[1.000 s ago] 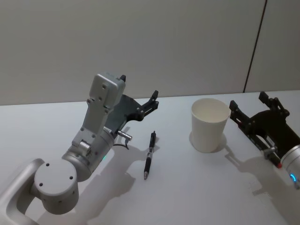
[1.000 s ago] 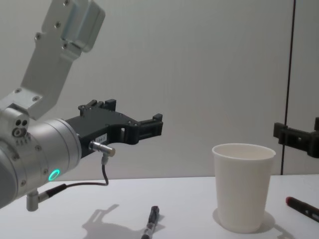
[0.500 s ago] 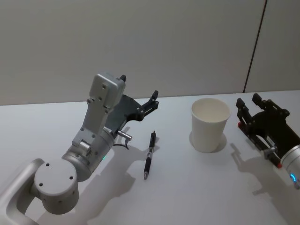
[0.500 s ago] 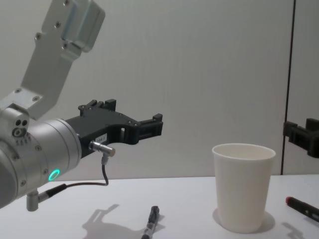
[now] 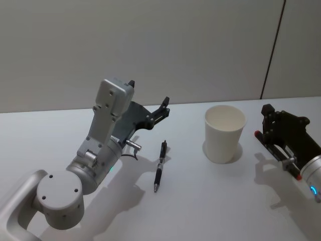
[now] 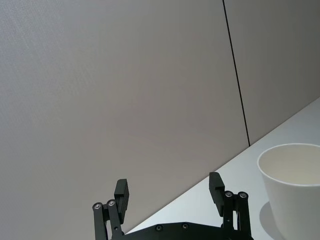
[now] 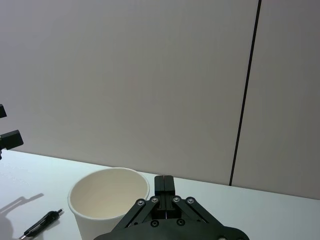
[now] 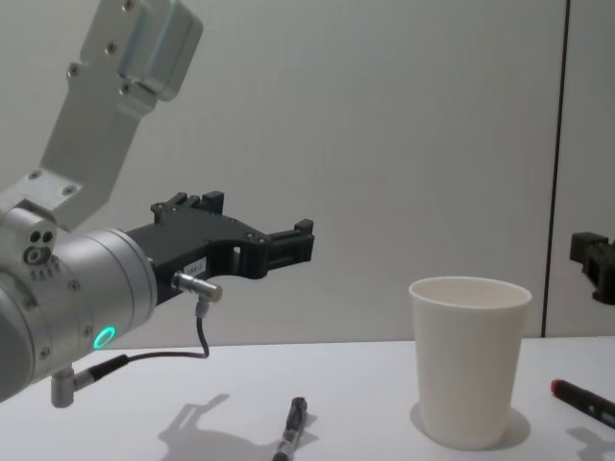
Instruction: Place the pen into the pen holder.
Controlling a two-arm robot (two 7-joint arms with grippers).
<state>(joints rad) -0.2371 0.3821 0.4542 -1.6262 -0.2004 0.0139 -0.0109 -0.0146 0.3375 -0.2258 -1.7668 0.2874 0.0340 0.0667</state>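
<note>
Slim black pen (image 5: 159, 166) with a silver tip: flat on the white tabletop (image 5: 215, 206), tip toward the robot, other end toward the grey wall (image 5: 150, 40). Lies between the left arm and the plain white paper cup (image 5: 224, 133), apart from both. From the chest camera (image 8: 291, 431), low on the table, left of the cup (image 8: 469, 363).

Left gripper (image 5: 148, 93): raised above the table, pointing toward the wall, jaws wide apart and gripping nothing. From its own wrist camera (image 6: 169, 189), two black fingers (image 6: 122, 193) spread with plain wall between them, cup (image 6: 295, 187) off to one side. Pen not between these jaws: down on the table, lower than the fingers and nearer the robot than their tips, just right of the arm's wrist in the head view. Apart from the gripper, not touching it.

Right gripper (image 5: 266, 111): to the right of the cup, near it but apart, held off the table. Jaws pressed together with nothing held; plain from its wrist camera (image 7: 164, 183), where the fingers meet in one narrow black block. Cup (image 7: 108, 202) upright in front of it, open mouth up. Pen (image 7: 41, 224) on the table beyond the cup, well apart from these closed jaws.
</note>
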